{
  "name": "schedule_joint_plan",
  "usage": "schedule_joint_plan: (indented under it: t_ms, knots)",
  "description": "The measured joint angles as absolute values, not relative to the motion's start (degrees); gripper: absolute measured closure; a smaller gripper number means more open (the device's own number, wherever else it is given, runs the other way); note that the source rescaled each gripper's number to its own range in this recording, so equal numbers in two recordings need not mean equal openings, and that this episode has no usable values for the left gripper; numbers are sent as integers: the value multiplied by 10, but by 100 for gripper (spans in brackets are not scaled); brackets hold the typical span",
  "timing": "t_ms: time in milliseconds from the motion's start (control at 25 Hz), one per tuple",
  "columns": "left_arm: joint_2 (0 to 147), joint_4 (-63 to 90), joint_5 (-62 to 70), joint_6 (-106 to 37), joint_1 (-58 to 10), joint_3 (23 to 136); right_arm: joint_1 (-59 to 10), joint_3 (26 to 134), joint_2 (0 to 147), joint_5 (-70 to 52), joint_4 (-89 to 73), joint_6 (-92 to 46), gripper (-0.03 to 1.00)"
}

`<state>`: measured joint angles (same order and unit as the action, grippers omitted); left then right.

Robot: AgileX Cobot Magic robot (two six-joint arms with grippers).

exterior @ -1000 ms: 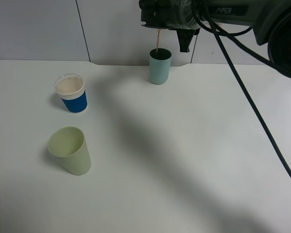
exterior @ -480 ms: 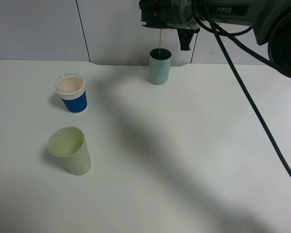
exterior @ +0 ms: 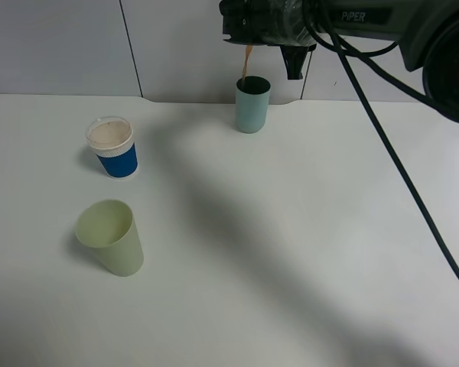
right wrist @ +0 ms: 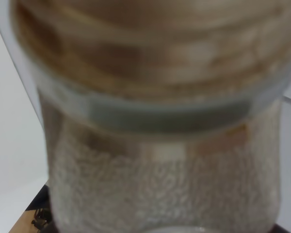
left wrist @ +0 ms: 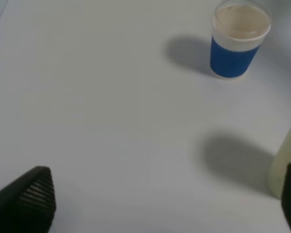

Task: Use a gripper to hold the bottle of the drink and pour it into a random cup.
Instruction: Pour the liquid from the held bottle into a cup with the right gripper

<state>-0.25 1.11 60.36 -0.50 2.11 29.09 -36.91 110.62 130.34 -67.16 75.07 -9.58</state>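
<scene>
The drink bottle [exterior: 269, 21] is held in the air over the far side of the desk [exterior: 291, 252]. It is tipped over with its mouth to the left, just above the teal-green cup [exterior: 252, 111]. A thin stream of brown drink [exterior: 246, 63] runs from the mouth down into that cup, which stands upright near the desk's far edge. The right hand [exterior: 279, 30] is clamped on the bottle. In the right wrist view the bottle's clear wall is blurred and fills the picture.

Well to the left stands a blue-sleeved cup with a clear lid [exterior: 113, 149]. A pale yellow-green cup [exterior: 111, 237] stands nearer, open-mouthed. The left hand [left wrist: 161, 201] is spread wide over bare desk with nothing in its grip.
</scene>
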Motion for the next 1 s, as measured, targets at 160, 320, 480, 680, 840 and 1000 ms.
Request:
schedule_joint_plan:
  t_ms: [160,320,480,680,840,1000]
  knots:
    - [-3,11,604,-5,21,291,-369,1106,1303,-672,751,-99,97]
    - [-3,11,604,-5,21,291,-369,1106,1303,-673,753,-100,97]
    - [-3,11,604,-5,21,291,-369,1106,1303,-688,758,-100,97]
    - [-3,11,604,-5,21,291,-369,1106,1303,-690,767,-100,97]
    - [-3,11,604,-5,21,291,-369,1106,1303,-690,767,-100,97]
    - [-3,11,604,-5,21,291,-369,1106,1303,-690,767,-100,97]
